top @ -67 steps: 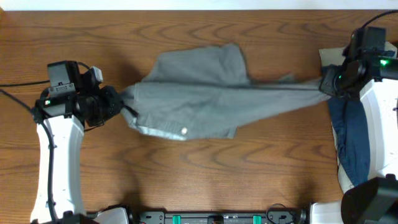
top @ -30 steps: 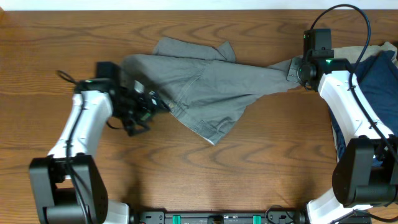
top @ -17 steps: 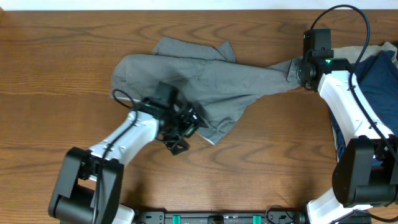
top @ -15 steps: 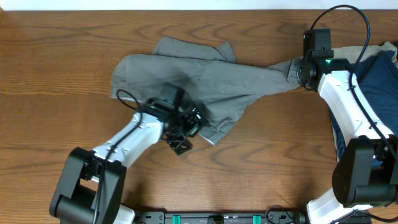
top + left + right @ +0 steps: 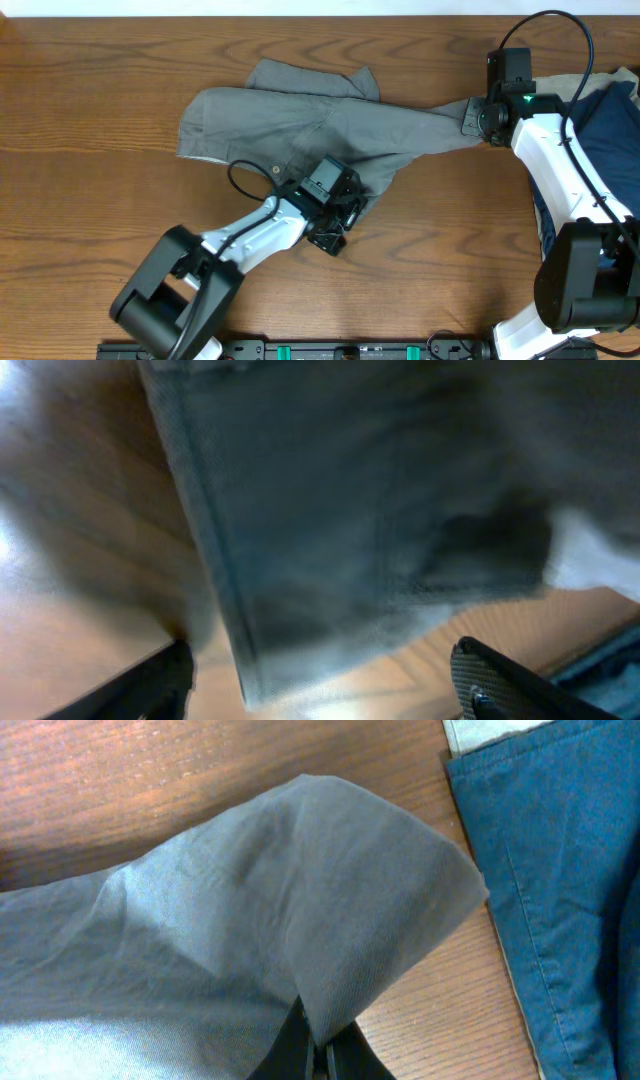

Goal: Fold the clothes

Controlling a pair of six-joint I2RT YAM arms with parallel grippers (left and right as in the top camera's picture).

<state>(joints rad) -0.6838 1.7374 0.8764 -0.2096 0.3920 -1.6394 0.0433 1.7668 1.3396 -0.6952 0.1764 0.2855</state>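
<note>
The grey shorts, the clothes (image 5: 300,120), lie wrinkled across the middle of the wooden table, one end drawn out to the right. My right gripper (image 5: 478,117) is shut on that right end. In the right wrist view the fingertips of that gripper (image 5: 318,1055) pinch a fold of the grey cloth (image 5: 250,920). My left gripper (image 5: 335,225) sits at the shorts' near lower corner. The left wrist view is blurred: there my left gripper (image 5: 320,685) is open, its fingers wide apart, and the hemmed corner of the shorts (image 5: 350,510) hangs between and just beyond them.
A navy blue garment (image 5: 605,150) lies at the right edge, under my right arm, with a beige cloth (image 5: 570,85) behind it. Both show in the right wrist view, the navy garment (image 5: 560,870) close to the pinched fold. Bare wood (image 5: 90,230) surrounds the shorts.
My left arm let go of the shorts' left end and swept right and nearer, to the lower corner. The left end now lies flat. The right gripper has held still for the last second.
</note>
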